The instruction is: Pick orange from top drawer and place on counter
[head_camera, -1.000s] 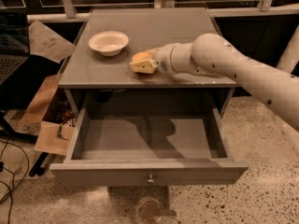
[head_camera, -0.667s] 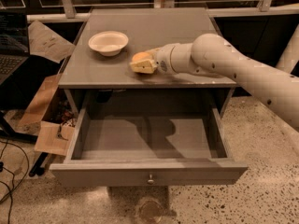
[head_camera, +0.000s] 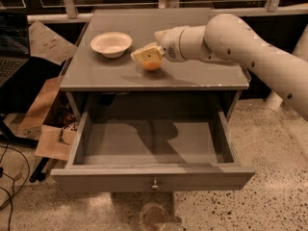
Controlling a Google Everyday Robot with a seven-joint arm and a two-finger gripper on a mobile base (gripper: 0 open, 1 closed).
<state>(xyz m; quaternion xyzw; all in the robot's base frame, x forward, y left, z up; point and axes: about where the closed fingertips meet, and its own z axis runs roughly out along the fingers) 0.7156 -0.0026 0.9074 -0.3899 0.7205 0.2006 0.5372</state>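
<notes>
The orange [head_camera: 152,65] is on the counter [head_camera: 192,76], right of the white bowl, at or just above the surface. My gripper [head_camera: 146,57] is directly over it and covers its upper left part. The white arm reaches in from the right across the counter. The top drawer [head_camera: 153,173] is pulled fully open below, with a small metal knob [head_camera: 154,183] at its front centre. Its grey floor holds only shadows of the arm.
A white bowl [head_camera: 111,44] stands on the counter's left side, close to the gripper. Cardboard pieces [head_camera: 45,124] and cables lie on the speckled floor to the left. A railing runs behind the cabinet.
The gripper and wrist have risen slightly over the same spot on the counter. The orange now shows below the gripper, where it was partly hidden before.
</notes>
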